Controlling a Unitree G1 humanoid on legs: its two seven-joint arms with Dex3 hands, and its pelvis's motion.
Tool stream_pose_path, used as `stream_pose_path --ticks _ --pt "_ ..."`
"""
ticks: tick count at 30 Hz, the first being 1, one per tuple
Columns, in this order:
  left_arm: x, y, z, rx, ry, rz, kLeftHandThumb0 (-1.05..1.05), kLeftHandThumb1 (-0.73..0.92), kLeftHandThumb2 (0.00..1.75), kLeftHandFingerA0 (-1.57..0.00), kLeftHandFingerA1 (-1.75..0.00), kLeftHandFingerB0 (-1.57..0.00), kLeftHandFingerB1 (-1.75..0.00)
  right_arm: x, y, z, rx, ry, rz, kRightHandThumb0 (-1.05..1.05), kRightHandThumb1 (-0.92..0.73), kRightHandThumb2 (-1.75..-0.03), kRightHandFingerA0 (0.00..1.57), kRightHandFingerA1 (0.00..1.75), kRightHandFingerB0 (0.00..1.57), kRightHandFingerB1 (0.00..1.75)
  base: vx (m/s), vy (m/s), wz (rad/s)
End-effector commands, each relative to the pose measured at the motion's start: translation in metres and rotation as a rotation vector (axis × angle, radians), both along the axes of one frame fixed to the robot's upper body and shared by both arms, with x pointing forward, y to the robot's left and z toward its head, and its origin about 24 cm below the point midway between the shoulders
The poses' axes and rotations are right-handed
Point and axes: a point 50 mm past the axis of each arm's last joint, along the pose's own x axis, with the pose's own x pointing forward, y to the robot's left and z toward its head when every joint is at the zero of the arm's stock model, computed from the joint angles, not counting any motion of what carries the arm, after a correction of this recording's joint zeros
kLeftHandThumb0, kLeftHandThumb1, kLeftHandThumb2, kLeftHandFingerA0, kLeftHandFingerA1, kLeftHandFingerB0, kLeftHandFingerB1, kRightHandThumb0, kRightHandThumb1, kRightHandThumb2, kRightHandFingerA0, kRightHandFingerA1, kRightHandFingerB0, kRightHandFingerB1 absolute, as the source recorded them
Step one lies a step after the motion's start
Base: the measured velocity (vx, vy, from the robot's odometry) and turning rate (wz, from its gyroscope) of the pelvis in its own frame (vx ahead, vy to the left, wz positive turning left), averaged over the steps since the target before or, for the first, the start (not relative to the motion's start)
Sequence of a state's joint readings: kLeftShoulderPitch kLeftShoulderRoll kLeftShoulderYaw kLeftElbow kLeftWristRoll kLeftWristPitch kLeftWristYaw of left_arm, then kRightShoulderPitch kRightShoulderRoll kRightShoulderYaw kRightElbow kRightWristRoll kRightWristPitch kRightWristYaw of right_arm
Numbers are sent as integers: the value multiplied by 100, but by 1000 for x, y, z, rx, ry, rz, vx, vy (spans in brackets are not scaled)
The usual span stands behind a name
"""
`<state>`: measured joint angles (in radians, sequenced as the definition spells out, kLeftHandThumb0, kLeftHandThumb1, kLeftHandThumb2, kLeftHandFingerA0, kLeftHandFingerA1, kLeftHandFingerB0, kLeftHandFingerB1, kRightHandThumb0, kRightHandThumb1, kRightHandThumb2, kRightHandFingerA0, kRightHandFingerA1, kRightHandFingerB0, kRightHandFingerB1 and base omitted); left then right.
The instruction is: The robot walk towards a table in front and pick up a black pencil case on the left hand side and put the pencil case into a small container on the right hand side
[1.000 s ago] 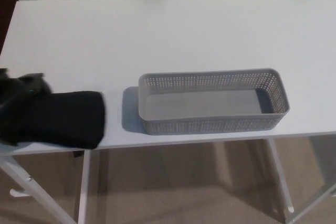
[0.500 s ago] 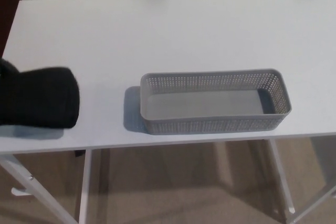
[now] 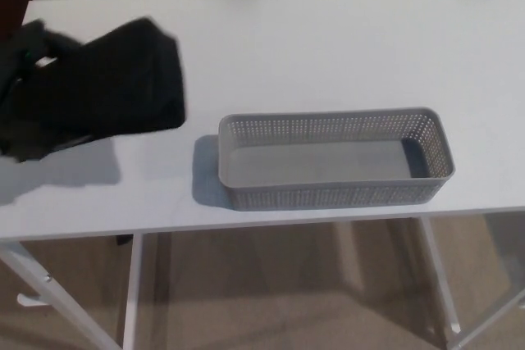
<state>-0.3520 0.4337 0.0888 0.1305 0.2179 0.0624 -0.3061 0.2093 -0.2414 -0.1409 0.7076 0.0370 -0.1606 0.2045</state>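
The left hand (image 3: 31, 100) comes in from the left edge and grips the black pencil case (image 3: 131, 79) by its left end. Both are blurred, so the separate fingers are hard to make out. The pencil case hangs in the air above the left part of the white table (image 3: 328, 47), tilted with its right end higher, and a soft shadow (image 3: 57, 174) lies on the tabletop beneath it. The grey perforated container (image 3: 328, 196) sits to the right near the front edge of the table, apart from the case, with nothing inside.
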Motion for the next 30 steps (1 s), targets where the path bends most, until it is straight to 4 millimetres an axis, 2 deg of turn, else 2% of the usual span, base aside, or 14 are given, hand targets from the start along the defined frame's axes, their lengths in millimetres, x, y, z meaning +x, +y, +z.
stream_pose_path --ticks 1,7,11,13,15,17,19,20,22,25,28,30 --pt "10 -62 31 -281 126 -147 -9 79 76 -96 -138 -84 -98 -1 -10 3 -30 13 1 -35 -58 -56 67 51 54 45 0 0 0" --pt "17 -107 32 -234 147 -222 -4 84 72 -87 -144 -79 -101 -3 -8 3 -34 16 15 -37 -56 -56 68 52 55 46 0 0 0" --pt "24 -130 22 -209 164 -268 -8 81 73 -94 -140 -82 -100 -1 -5 3 -43 18 22 -36 -56 -56 69 51 57 45 0 0 0" --pt "25 -147 12 -245 195 -289 -10 78 74 -96 -127 -86 -100 -1 -5 4 -63 18 43 -36 -57 -57 69 50 57 45 0 0 0" --pt "24 -157 8 -244 214 -293 -11 76 77 -99 -127 -89 -100 -2 -5 3 -62 24 42 -36 -56 -56 69 50 57 45 0 0 0" --pt "23 -163 5 -251 229 -298 -11 76 76 -95 -128 -88 -99 -1 -4 3 -65 25 46 -37 -56 -56 69 50 57 45 0 0 0" --pt "21 -176 -1 -228 255 -316 -13 76 78 -95 -138 -84 -105 -2 -3 3 -68 21 65 -37 -58 -56 67 51 58 45 0 0 0" --pt "20 -183 -4 -234 274 -327 -11 78 76 -96 -137 -86 -99 -2 -2 3 -67 21 72 -38 -57 -57 68 51 55 45 0 0 0" --pt "18 -195 -8 -252 289 -338 -11 77 77 -95 -138 -86 -101 -3 -2 3 -68 23 89 -39 -58 -57 68 51 55 45 0 0 0" --pt "15 -202 -10 -254 288 -346 -11 75 79 -92 -137 -86 -95 -2 -1 3 -61 21 83 -37 -58 -57 70 52 56 45 0 0 0" --pt "12 -211 -12 -248 308 -346 -12 77 78 -95 -138 -84 -104 0 -1 2 -58 31 75 -36 -58 -57 71 51 56 44 0 0 0" --pt "10 -215 -15 -239 323 -344 -12 78 75 -88 -135 -81 -106 0 -1 3 -87 33 103 -38 -57 -56 77 51 57 43 0 0 0"
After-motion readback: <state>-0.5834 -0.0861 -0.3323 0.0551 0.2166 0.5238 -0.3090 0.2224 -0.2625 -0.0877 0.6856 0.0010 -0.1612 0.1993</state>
